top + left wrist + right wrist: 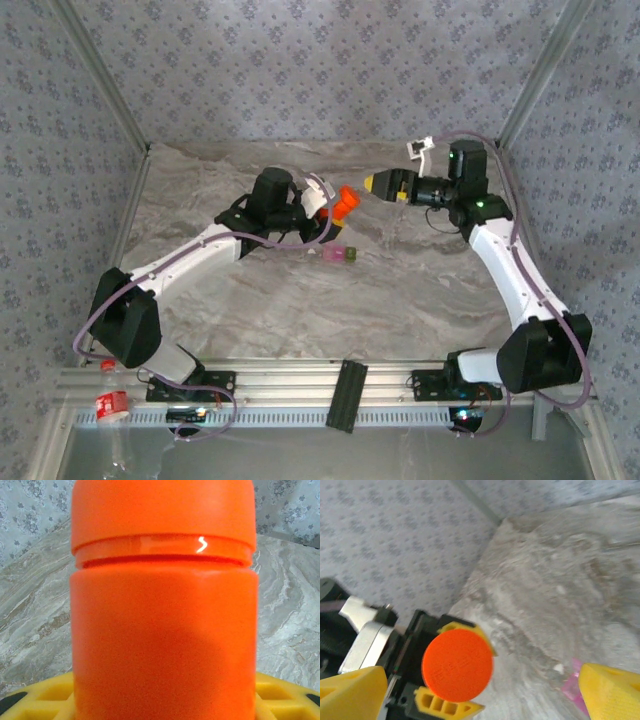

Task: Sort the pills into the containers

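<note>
My left gripper [335,208] is shut on the orange cylindrical bottle [347,203], held above the table with its cap pointing right. In the left wrist view the bottle [165,620] is close up with its cap on, and yellow fingers [40,700] show at the bottom corners. My right gripper [372,183] is open just right of the cap, not touching it. Its wrist view looks at the round cap [457,666] between its yellow fingertips [350,692]. The pink and olive containers [340,255] sit on the table below; the pink one [571,687] shows. A white speck [559,668] lies beside it.
Patterned walls and aluminium posts [100,80] close in the marble table [400,300] at the back and sides. A black block [345,393] rests on the front rail, and a red-labelled item [112,403] lies at the front left.
</note>
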Controlling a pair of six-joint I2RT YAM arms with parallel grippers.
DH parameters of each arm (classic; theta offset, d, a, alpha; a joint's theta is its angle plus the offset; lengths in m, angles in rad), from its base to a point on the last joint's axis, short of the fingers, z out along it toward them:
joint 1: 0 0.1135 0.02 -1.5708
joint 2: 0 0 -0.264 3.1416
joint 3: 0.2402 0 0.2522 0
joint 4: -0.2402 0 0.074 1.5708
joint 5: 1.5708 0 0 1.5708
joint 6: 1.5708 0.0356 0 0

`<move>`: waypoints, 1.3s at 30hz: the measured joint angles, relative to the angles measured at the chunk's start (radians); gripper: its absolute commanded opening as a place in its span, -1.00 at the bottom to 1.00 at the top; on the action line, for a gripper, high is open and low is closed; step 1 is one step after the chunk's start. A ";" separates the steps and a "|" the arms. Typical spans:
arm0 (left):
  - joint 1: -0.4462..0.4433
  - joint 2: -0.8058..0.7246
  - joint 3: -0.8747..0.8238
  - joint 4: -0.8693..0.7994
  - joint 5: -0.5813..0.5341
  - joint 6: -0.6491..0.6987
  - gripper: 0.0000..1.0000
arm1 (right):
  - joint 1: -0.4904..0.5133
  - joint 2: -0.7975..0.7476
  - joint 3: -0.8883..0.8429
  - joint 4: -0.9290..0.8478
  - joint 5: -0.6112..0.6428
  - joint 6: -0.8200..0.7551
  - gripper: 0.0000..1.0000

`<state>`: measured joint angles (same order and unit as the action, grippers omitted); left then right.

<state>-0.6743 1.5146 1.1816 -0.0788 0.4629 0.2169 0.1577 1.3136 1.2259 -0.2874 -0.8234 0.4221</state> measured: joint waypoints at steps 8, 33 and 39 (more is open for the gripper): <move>0.000 0.000 0.000 0.000 0.000 0.000 -1.00 | 0.089 -0.053 0.058 -0.227 0.673 0.013 1.00; 0.000 0.000 0.006 0.000 0.000 0.000 -1.00 | 0.021 -0.053 -0.101 -0.068 0.318 0.156 0.90; 0.000 0.000 0.006 0.000 0.000 0.000 -1.00 | 0.100 -0.036 -0.090 0.034 0.220 0.255 0.73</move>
<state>-0.6743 1.5146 1.1873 -0.0788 0.4633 0.2169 0.2581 1.2774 1.1362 -0.2535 -0.6037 0.6773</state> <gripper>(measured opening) 0.537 0.889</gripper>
